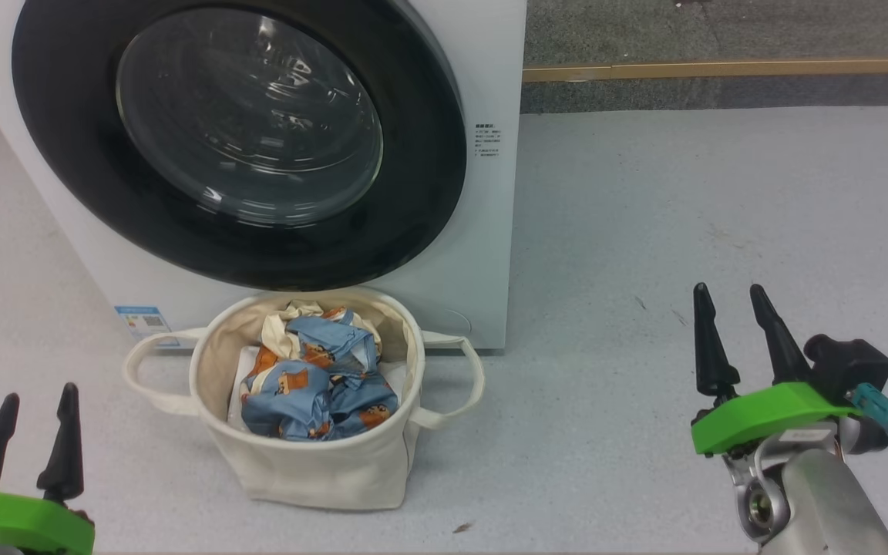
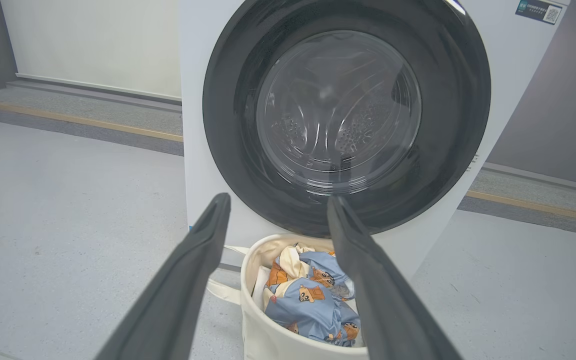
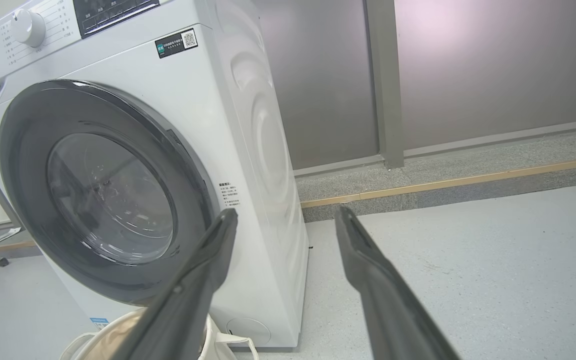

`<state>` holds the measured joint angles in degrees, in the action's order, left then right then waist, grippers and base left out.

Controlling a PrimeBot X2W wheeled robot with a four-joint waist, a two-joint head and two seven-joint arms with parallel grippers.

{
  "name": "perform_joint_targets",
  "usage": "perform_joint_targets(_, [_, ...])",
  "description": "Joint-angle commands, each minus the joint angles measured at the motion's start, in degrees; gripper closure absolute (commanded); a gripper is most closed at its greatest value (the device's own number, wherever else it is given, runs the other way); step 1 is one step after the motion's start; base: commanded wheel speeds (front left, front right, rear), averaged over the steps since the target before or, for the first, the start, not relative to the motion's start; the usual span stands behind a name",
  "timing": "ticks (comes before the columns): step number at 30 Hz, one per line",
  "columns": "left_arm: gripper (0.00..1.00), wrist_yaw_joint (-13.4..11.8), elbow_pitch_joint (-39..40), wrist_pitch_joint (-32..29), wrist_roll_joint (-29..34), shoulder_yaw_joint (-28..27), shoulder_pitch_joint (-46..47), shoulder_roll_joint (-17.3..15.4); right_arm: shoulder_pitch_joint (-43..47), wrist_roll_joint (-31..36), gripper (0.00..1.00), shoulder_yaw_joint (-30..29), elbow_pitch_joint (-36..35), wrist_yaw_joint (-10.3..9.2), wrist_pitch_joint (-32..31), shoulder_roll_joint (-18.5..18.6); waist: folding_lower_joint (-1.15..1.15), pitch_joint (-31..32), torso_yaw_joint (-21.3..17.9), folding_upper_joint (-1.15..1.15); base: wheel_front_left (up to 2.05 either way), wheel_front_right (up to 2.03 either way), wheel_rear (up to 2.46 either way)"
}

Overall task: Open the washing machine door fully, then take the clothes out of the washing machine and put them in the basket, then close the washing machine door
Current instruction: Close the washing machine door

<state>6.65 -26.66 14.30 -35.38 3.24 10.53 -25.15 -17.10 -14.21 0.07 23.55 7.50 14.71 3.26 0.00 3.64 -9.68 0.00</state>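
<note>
The basket (image 1: 313,470) of clothes (image 1: 321,378) sits between the left claw (image 1: 40,391) and right claw (image 1: 728,287), both wide open and empty

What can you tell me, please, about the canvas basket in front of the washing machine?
The basket is a round, soft-sided tub of cream canvas with two loop handles sticking out sideways. It stands upright on the grey floor, just before the closed washing machine; whether they touch is unclear. Inside lie crumpled blue clothes printed with orange-brown bears, heaped below its rim.
</note>
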Motion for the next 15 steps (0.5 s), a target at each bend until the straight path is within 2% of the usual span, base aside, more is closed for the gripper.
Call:
perform_joint_targets(1, [0.0,0.3,1.21,0.64,0.57,-2.27,2.78,-2.85,-0.98,-0.3,0.0,1.22,-1.96,-0.01,0.29,-0.38,0.0,-0.07,-0.02,0.0,0.0,0.0,0.0])
perform_joint_targets(15, [0.0,0.43,1.12,0.68,1.01,-2.54,2.6,-2.92,-1.08,-0.82,0.0,1.59,-1.53,-0.01,0.29,-0.38,0.0,-0.66,0.37,0.0,0.0,0.0,0.0])
